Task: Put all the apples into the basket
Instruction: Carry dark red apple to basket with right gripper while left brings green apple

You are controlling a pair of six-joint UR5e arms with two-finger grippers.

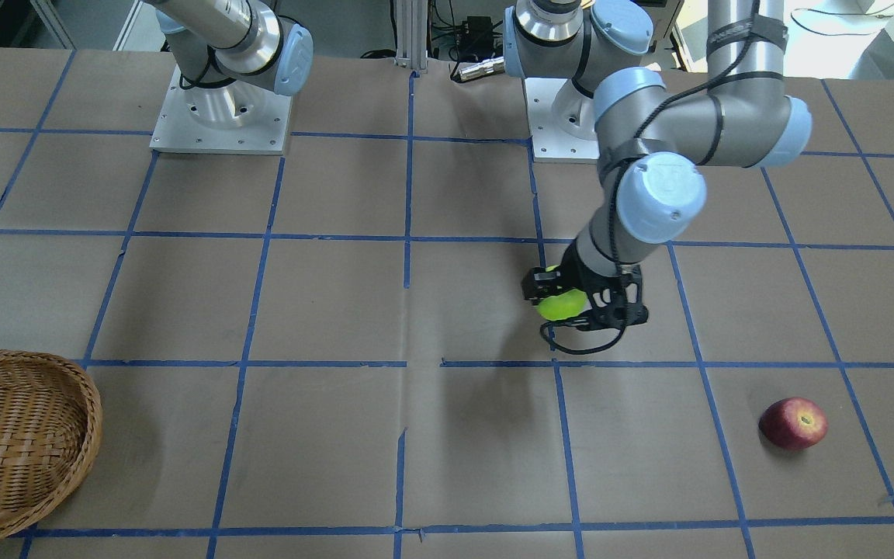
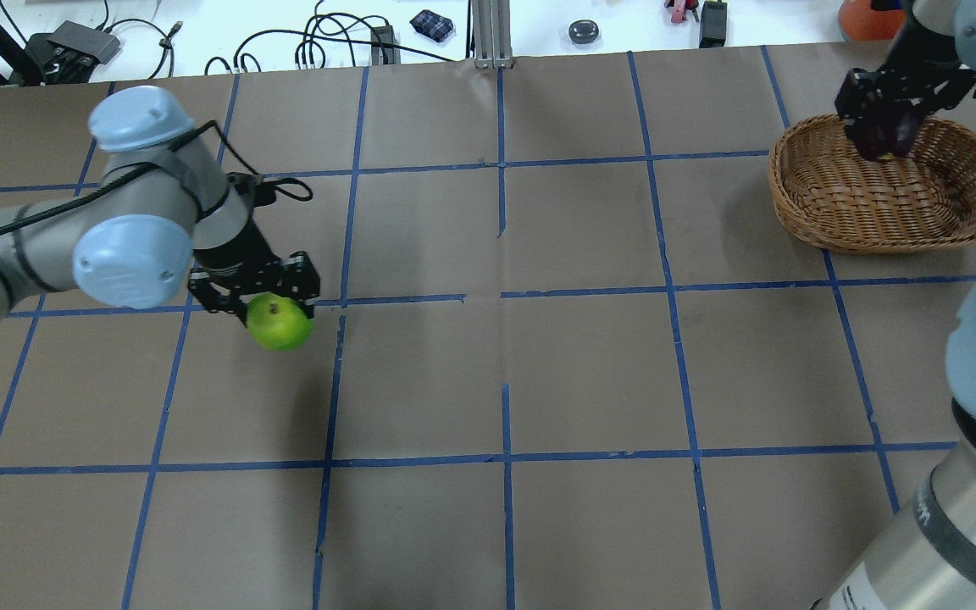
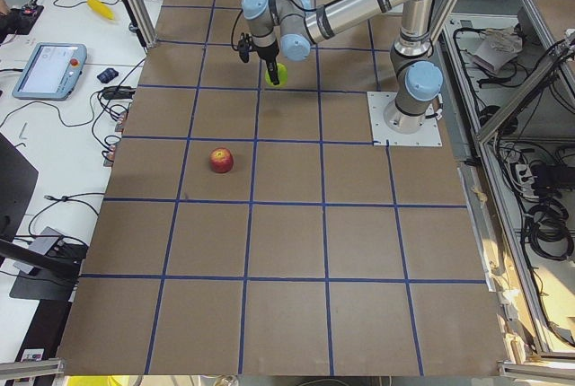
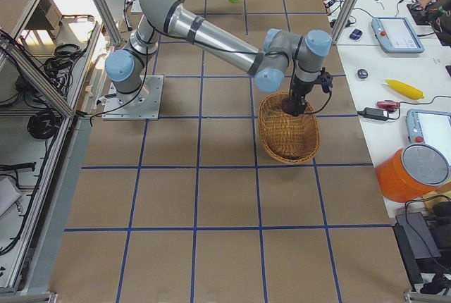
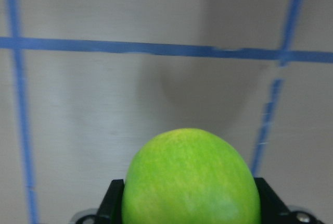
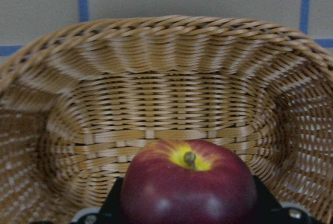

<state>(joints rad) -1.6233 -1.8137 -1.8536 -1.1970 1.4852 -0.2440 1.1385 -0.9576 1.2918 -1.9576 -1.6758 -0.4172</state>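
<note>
While the left claw (image 1: 571, 299) is closed around the green apple (image 5: 190, 179) and holds it clear of the tabletop (image 2: 590, 373), the basket (image 2: 844, 229) sits well apart, at the far end on the robot's right. The right claw (image 2: 886, 135) grips a dark red apple (image 6: 187, 193) over the basket's interior; how high above the weave, I cannot tell. A second red apple (image 1: 793, 423) lies loose on the tabletop on the left arm's side, untouched.

Risks, as judged:
- Long carry for the green apple. Its skin is smooth and its form round, so a shallow pinch could let it rotate or slip out mid-transit.
- Both arms may converge on the basket. If the left arrives before the right clears, contact between the arms is likely.
- Release from too high: the basket is shallow, so a dropped apple could bounce or roll over the rim.
- The loose red apple would roll away under an off-centre approach.

Materials: the basket is oval, light brown wicker with ribbed weave and a thick braided rim. The held red apple is glossy, with a yellowish stem hollow and short stem facing the wrist camera. The tabletop is matte brown with a blue tape grid.
</note>
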